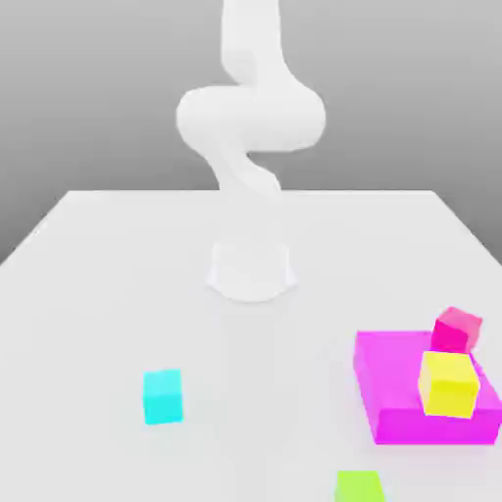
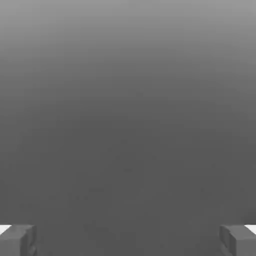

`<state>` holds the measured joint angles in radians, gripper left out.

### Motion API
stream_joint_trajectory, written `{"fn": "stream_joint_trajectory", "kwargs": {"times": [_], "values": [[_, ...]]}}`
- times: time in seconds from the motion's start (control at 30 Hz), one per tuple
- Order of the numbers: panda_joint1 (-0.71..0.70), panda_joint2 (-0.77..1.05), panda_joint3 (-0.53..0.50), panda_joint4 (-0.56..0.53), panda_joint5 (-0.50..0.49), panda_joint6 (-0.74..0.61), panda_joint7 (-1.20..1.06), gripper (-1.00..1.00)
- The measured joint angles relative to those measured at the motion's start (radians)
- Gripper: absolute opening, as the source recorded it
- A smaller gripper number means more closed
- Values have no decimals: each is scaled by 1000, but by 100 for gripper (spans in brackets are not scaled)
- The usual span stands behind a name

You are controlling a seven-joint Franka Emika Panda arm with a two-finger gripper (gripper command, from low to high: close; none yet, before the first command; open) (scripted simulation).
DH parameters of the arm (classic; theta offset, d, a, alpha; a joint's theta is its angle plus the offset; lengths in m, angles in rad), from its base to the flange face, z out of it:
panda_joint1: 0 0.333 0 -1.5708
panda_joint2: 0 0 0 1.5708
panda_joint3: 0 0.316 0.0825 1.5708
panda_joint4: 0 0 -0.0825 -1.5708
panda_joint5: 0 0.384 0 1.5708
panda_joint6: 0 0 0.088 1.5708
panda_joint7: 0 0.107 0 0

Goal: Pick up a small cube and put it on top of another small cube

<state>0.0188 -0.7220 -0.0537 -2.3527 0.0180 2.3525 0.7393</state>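
Four small cubes are on the white table [image 1: 118, 294] in the exterior view. A cyan cube [image 1: 163, 396] sits alone toward that view's left. A green cube [image 1: 359, 487] lies at the near edge, partly cut off. A yellow cube [image 1: 449, 384] rests on a flat magenta slab [image 1: 397, 377] at the right. A pink cube [image 1: 457, 329] stands tilted at the slab's far edge. In the hand view my gripper [image 2: 128, 241] is open; its grey fingertips [image 2: 17, 240] stand far apart with nothing between them, facing plain grey background.
The white arm [image 1: 250, 118] rises from its round base [image 1: 251, 273] at the table's middle and leaves the picture upward. Bare table surface lies between the cyan cube and the slab.
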Motion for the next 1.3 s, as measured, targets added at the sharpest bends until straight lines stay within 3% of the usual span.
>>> {"fn": "stream_joint_trajectory", "kwargs": {"times": [0.47, 0.63, 0.83, 1.07, 1.1, 1.3], "values": [[59, 532, -254, -330, 100, 340, -386, 0], [8, 709, -299, -451, 36, 469, -456, 0], [-27, 837, -252, -450, 112, 570, -539, 0], [-165, 983, -77, -423, 264, 683, -651, 0], [-186, 1002, -52, -421, 280, 698, -662, -100], [-197, 1011, -39, -419, 285, 704, -665, -100]]}}
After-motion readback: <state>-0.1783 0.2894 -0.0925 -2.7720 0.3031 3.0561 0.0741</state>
